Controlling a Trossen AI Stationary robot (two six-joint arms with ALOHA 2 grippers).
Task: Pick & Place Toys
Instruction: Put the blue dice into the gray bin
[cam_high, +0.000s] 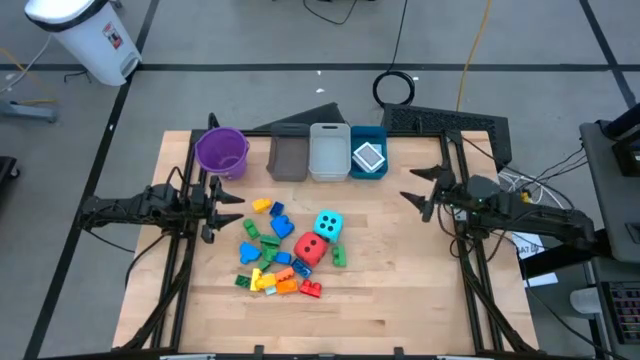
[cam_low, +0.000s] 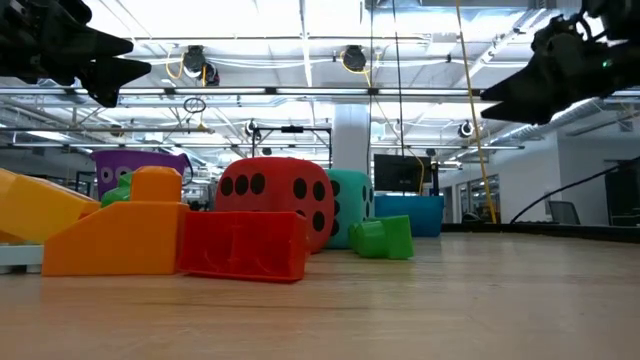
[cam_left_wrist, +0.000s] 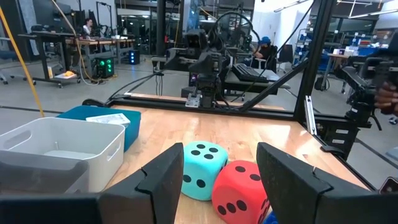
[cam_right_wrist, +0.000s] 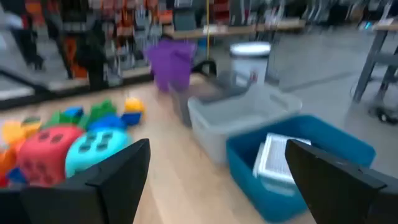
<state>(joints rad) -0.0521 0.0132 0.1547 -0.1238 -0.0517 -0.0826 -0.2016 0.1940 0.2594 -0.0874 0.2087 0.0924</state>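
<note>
With both grippers' fingers open and empty above the bench (cam_high: 400, 300), the red die (cam_high: 311, 249) beside the cyan die (cam_high: 328, 225) mid-bench looks light and soft, best pinched across opposite flat faces.

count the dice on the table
2. The cyan die sits on the wood in front of the bins, and the red die lies right next to it, nearer the front edge beside the brick pile. Nothing suggests another is hidden.

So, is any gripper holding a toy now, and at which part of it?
Nothing is held. The left gripper and the right gripper both hang open and empty above the table, clear of the toys.
</note>
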